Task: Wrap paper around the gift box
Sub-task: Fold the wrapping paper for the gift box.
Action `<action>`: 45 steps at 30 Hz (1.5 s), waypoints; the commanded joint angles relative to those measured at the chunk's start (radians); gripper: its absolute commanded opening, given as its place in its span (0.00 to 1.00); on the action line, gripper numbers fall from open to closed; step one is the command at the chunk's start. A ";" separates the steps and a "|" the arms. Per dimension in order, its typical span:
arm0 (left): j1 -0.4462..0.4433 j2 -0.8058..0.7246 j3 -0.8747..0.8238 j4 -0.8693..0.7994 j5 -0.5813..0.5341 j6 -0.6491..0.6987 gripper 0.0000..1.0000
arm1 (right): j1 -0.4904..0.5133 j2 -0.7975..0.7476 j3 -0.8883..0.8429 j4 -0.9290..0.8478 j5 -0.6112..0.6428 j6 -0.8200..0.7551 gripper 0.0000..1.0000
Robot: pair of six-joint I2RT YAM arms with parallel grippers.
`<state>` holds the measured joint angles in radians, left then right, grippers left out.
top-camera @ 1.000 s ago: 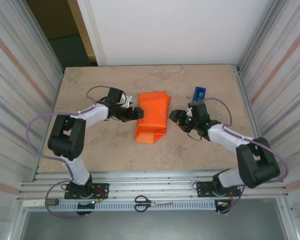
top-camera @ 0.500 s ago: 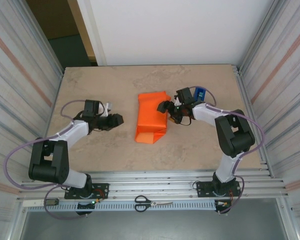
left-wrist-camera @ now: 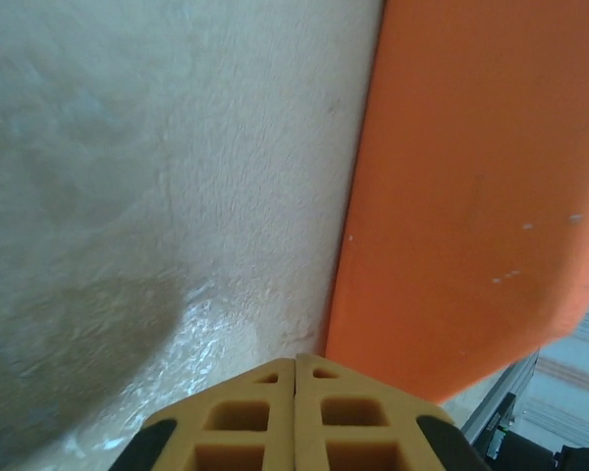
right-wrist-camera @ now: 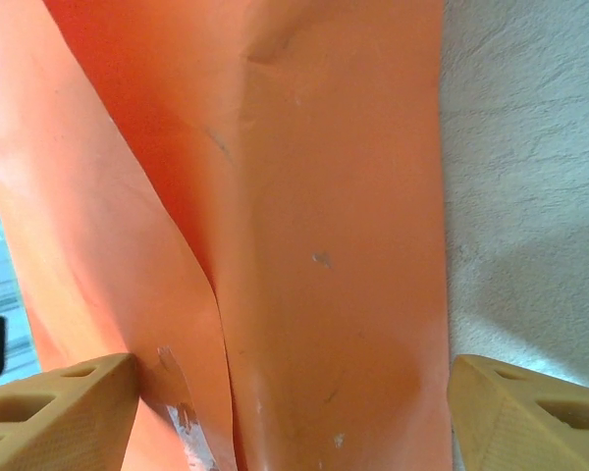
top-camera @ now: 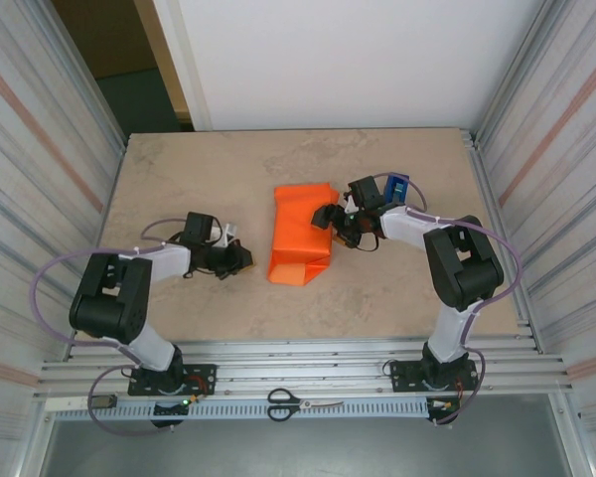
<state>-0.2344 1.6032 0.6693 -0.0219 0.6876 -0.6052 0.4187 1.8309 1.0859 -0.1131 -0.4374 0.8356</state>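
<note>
Left fingers [top-camera: 236, 260] shut tight on nothing, low over bare desk [top-camera: 179, 179], just beside the paper's left edge. Mid-desk, paper [top-camera: 303, 234] folded into an oblong parcel, flap creased at its near end. Right fingers [top-camera: 330, 217] spread wide at the parcel's right side, paper lying between them. Just right of those, blue tape dispenser [top-camera: 397, 185].

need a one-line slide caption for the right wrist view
Right hand, open wide, poised over the folded orange paper on the table.
</note>
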 commanded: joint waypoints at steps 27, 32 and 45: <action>-0.099 0.064 -0.006 0.123 0.026 -0.118 0.08 | 0.014 -0.008 -0.092 -0.001 -0.052 0.023 0.90; -0.112 0.067 -0.015 0.129 0.010 -0.131 0.08 | 0.008 -0.006 -0.101 -0.006 -0.055 0.016 0.88; -0.178 0.039 -0.069 0.275 -0.058 -0.306 0.07 | 0.023 0.006 -0.096 0.003 -0.060 0.027 0.85</action>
<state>-0.3988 1.6608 0.6334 0.1879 0.6601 -0.8371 0.4328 1.8046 1.0084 -0.0681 -0.5285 0.8543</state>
